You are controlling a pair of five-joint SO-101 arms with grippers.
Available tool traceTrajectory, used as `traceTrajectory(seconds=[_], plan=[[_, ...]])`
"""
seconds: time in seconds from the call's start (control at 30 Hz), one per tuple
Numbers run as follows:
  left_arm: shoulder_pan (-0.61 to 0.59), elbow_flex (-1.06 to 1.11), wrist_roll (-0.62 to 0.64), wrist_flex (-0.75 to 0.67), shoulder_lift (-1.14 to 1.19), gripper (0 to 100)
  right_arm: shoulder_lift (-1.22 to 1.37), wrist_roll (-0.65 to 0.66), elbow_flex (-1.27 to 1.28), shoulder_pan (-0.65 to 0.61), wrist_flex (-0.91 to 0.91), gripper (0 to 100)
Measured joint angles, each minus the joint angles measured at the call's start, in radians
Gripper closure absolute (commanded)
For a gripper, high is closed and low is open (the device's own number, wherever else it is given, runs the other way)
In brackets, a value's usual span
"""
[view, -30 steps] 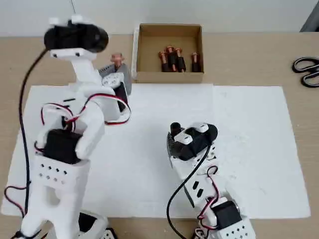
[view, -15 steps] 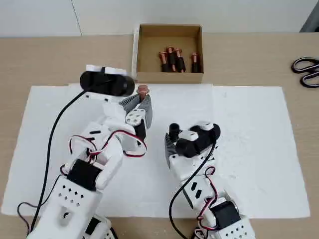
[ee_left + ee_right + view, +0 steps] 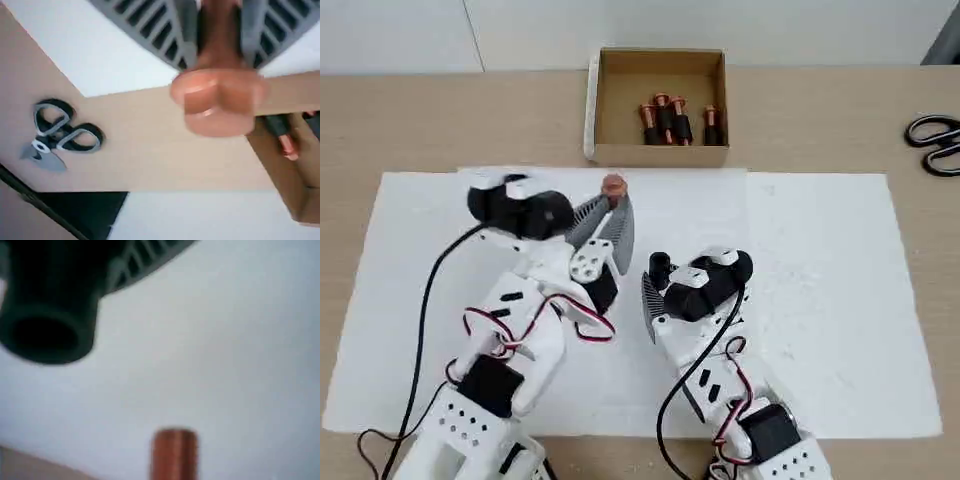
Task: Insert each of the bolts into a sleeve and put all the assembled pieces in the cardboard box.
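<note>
Scanning the high view from its left side, I first find the left gripper (image 3: pixel 608 208), left of centre, clamped on the shank of a bolt (image 3: pixel 613 185). The copper head stands clear of the fingertips, pointing toward the upper part of the frame. Just right of it, near the centre, the right gripper (image 3: pixel 658 277) is closed on a black sleeve (image 3: pixel 660 263). The two parts are near each other but apart. In the right wrist view the sleeve's open bore (image 3: pixel 47 325) faces the camera, with the bolt (image 3: pixel 175 455) close by. I judge that each arm holds one part aloft over the white sheet (image 3: pixel 820 300) so that the bolt can be aligned with the exposed bore. Insertion is not yet made. At upper centre, the cardboard box (image 3: pixel 660 155) sits just beyond the sheet and holds four assembled pieces (image 3: pixel 675 120), placed within reach for deposit. At the right edge, scissors (image 3: pixel 935 140) lie well apart.
</note>
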Motion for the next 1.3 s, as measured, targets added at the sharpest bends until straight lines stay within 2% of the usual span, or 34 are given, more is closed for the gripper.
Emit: traceTrajectory(seconds=[0.5, 0.8, 1.3], plan=[[0.034, 0.063, -0.034, -0.051, -0.002, 99, 0.0, 0.0, 0.0, -0.031, 0.0, 99.5], [0.034, 0.124, -0.034, -0.163, -0.003, 99, 0.002, 0.0, 0.0, -0.029, 0.0, 99.5], [0.091, 0.124, -0.038, -0.167, -0.003, 99, 0.002, 0.0, 0.0, -0.029, 0.0, 99.5]])
